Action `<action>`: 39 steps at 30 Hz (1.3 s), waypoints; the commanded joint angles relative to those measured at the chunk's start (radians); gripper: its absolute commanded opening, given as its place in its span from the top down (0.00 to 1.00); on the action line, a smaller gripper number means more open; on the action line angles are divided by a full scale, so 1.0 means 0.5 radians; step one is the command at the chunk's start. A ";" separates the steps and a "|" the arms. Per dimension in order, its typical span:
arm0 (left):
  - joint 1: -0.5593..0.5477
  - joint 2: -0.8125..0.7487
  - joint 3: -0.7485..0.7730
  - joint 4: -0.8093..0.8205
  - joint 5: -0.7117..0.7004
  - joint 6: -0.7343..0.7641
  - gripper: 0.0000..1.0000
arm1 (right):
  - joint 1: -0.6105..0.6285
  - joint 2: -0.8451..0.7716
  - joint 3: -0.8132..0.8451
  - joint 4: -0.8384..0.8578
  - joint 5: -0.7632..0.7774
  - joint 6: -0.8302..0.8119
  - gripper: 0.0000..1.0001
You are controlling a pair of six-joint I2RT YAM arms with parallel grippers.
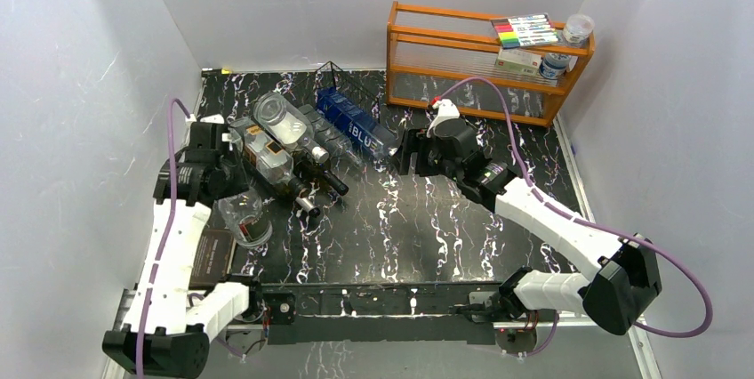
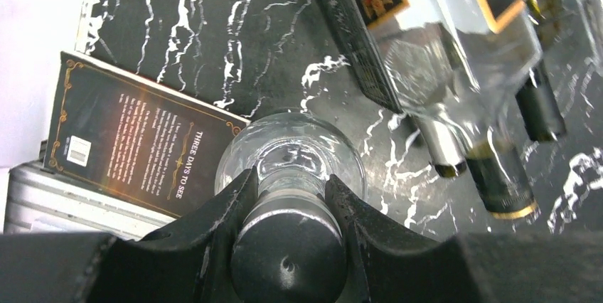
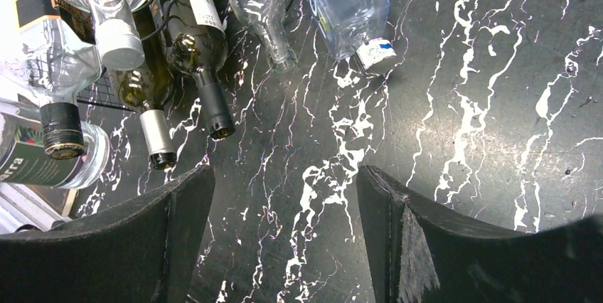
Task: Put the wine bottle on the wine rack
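The bottle [image 2: 291, 143] is clamped at the neck by the left gripper [image 2: 288, 178] at the table's [image 1: 427, 219] left front, beside a book [image 2: 135, 139] and apart from the rack [image 1: 342, 72]. Its long axis is judged roughly upright, neck uppermost. A slip is risked, since smooth glass is held only by the neck, and the lying bottles [image 1: 302, 161] could be knocked in transfer. The right gripper [image 3: 284, 232] is spread wide and nothing is held in it.
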 commanded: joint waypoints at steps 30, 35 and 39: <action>-0.873 -0.002 0.049 0.677 1.627 0.634 1.00 | -0.427 0.152 0.191 -0.524 -0.262 0.301 0.11; -1.143 0.317 0.230 0.767 1.471 0.674 1.00 | -0.511 0.115 0.153 -0.585 -0.215 0.274 0.11; -1.353 0.551 0.331 0.894 1.134 0.706 1.00 | -0.568 0.036 0.105 -0.635 -0.168 0.265 0.11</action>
